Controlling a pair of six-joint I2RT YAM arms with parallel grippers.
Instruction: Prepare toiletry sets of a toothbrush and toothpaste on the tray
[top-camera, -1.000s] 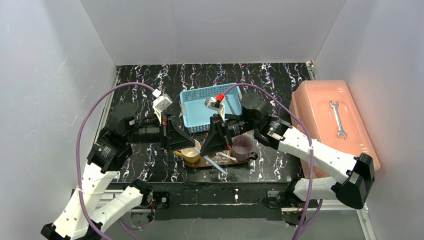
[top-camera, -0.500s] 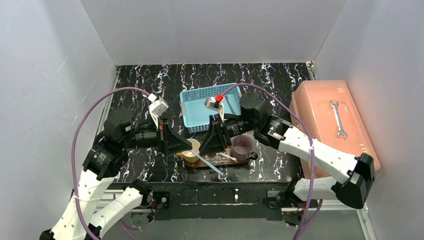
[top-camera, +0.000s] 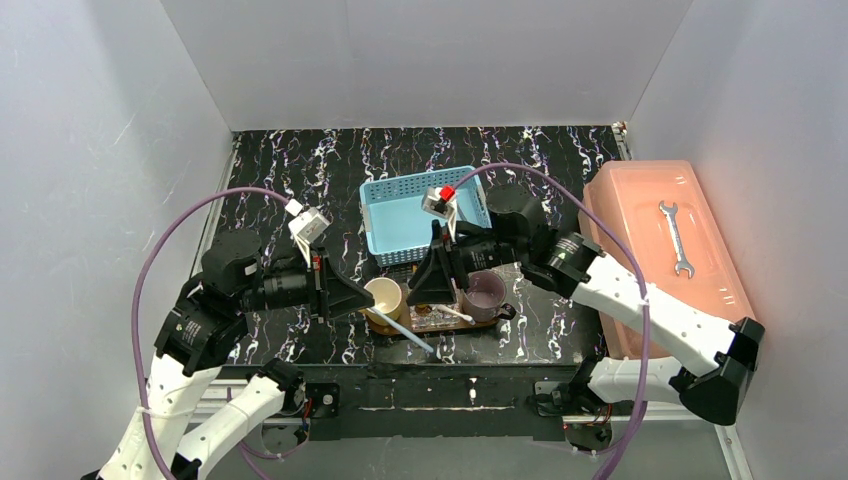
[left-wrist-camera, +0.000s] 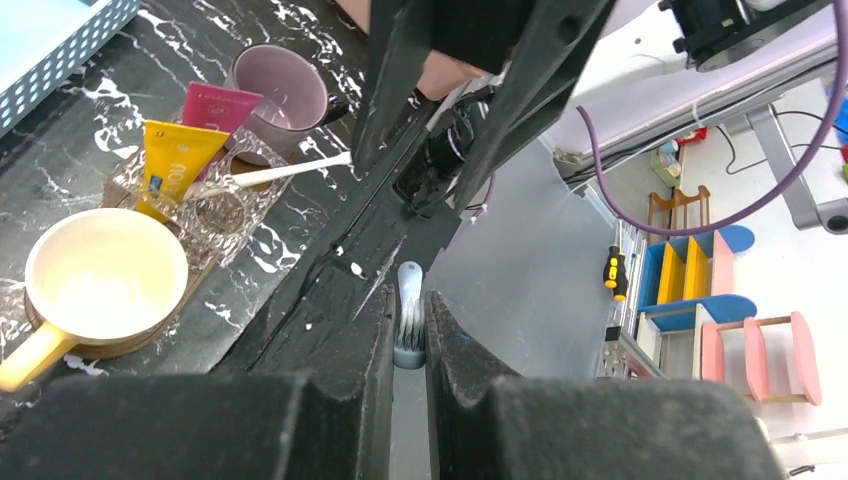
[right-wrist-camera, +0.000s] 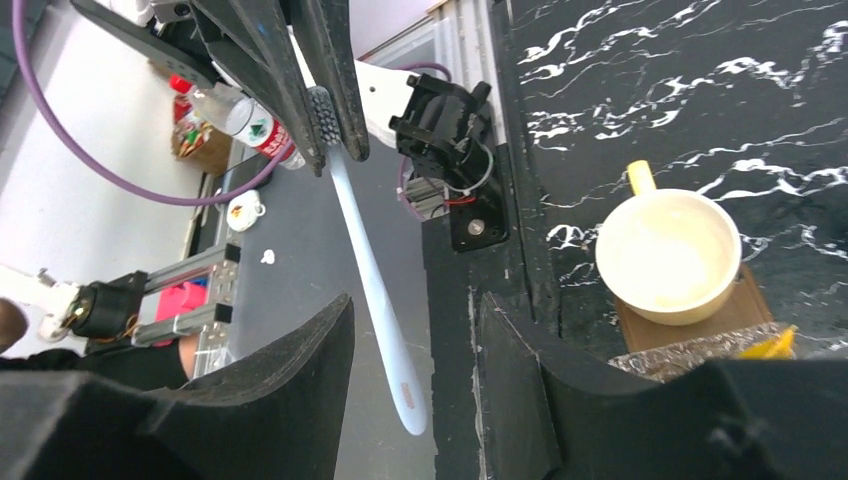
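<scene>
Toothbrush (right-wrist-camera: 375, 290) comes nearest. It hangs over the six o'clock edge of the table, off the tray (right-wrist-camera: 745, 300). Its bristle head is clamped between the fingers of the left gripper (left-wrist-camera: 408, 305), and its handle slants away toward four o'clock. The right gripper (right-wrist-camera: 415, 300) faces it with fingers spread wide and nothing in them. The handle shows in that gap, though from the wrist view we cannot tell whether it lies between the pads or just short of them.

We read this as a pass from right to left. To do it well, we would keep the handle centred in the gap and draw the right fingers back, well clear of the brush. The left should keep its hold firm all the while. We would then lift the brush upright before carrying it over a cup rim.

Farther in sits the tray, with the cream cup (top-camera: 385, 297) at its nine o'clock end and the mauve cup (top-camera: 485, 292) at three o'clock. Between them lie the second toothbrush (left-wrist-camera: 290, 172), the yellow toothpaste tube (left-wrist-camera: 175, 155) and the magenta toothpaste tube (left-wrist-camera: 215, 105). We would avoid brushing against these.

At twelve o'clock is the blue basket (top-camera: 368, 215). At three o'clock is the salmon box (top-camera: 640, 270), with a wrench (top-camera: 677, 238) on its lid.
</scene>
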